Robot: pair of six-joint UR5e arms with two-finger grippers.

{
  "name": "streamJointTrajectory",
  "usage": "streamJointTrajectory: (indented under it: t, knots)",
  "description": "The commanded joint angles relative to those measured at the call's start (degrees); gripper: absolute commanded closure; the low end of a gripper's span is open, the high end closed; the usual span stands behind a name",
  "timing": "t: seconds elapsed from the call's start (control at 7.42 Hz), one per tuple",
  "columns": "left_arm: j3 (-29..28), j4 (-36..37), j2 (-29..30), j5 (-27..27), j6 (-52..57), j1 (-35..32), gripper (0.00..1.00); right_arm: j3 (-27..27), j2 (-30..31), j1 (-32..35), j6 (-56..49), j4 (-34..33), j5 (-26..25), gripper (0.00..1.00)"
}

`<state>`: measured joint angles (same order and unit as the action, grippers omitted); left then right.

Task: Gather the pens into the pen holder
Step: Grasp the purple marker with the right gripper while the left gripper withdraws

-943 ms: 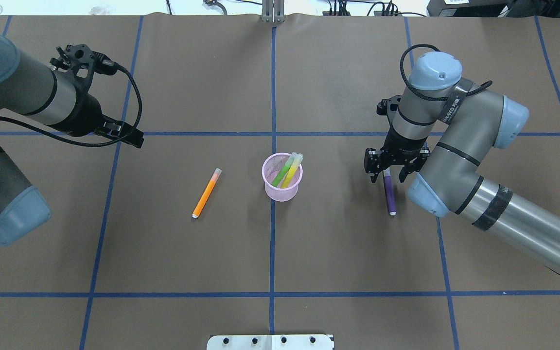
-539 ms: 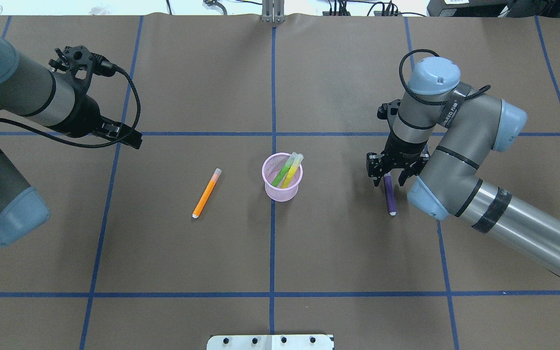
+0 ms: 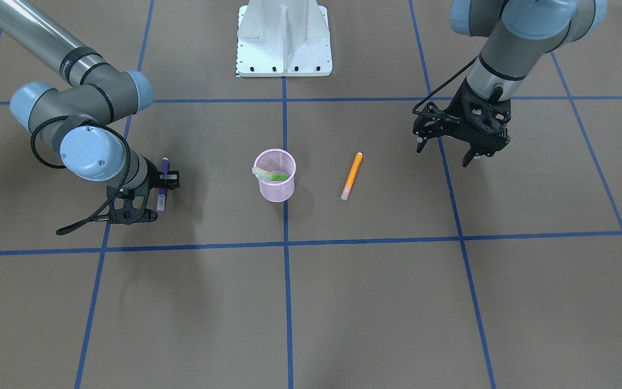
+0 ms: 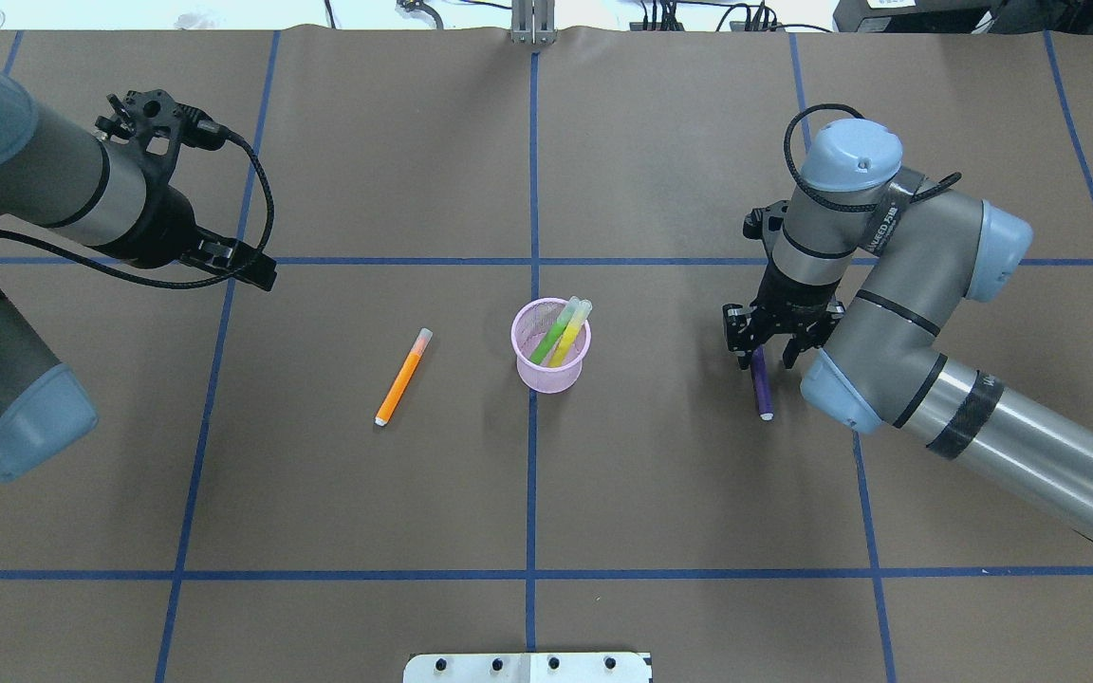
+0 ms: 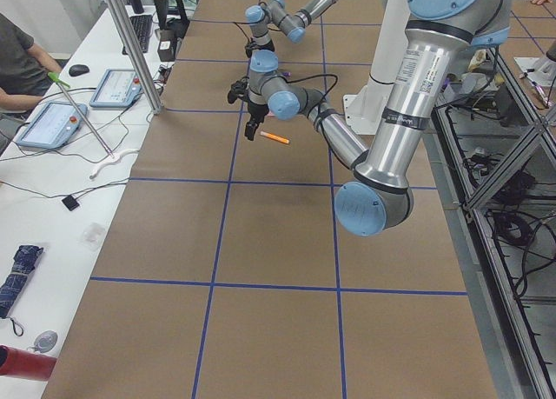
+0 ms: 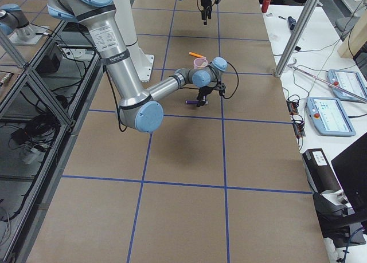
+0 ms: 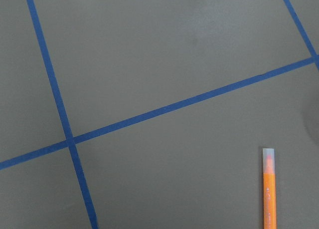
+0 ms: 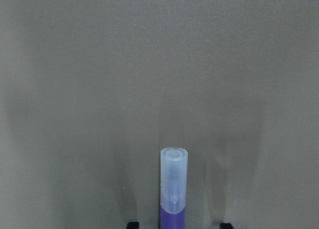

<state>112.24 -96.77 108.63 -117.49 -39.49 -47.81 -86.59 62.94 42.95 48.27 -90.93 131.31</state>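
While astride purple pen [image 4: 763, 394], right gripper [image 4: 761, 358] well apart from pen holder [image 4: 551, 379]

In the overhead view the capped end of the purple pen [image 4: 762, 389] is hidden beneath the right gripper [image 4: 760, 353]. The right wrist view cuts the same pen at its bottom edge, leaving only the clear cap and a stub of purple barrel. Of the fingers [image 8: 132, 225] it shows just two dark tips, one on either side of the pen, with bare surface [image 8: 149, 89] between each and the barrel.

The left wrist view cuts the orange pen [image 7: 269, 189] at its bottom edge.

The lower ends of the green pen [image 4: 549, 341] and the yellow-green pen [image 4: 570, 341] blur behind the mesh of the pen holder [image 4: 551, 379].

In the exterior left view the holder is too small and too crowded by the left arm [image 5: 330, 129] to make out. A person [image 5: 19, 64] there is cut by the picture's edge.
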Motion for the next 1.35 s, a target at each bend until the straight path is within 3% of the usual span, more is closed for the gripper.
streamJointTrajectory:
  t: [0.0,0.13,0.54,0.81,1.21]
  knots:
    - [0.09,0.00,0.00,-0.02,0.03,0.00,0.01,0.02,-0.01,-0.06,0.07,0.05,0.00,0.83]
    - [0.09,0.00,0.00,-0.11,0.03,-0.09,0.01,0.02,-0.01,-0.06,0.07,0.05,0.00,1.00]
    - [0.09,0.00,0.00,-0.20,0.03,-0.09,0.01,-1.03,-0.71,0.55,0.16,0.05,0.52,1.00]
    - [0.18,-0.09,0.00,-0.28,0.03,-0.35,0.01,-9.43,-0.45,0.55,9.66,0.22,-2.26,1.00]
    - [0.97,-0.26,-0.44,-0.28,0.03,-1.32,0.01,-20.96,-2.28,-7.85,31.72,0.49,-26.63,1.00]
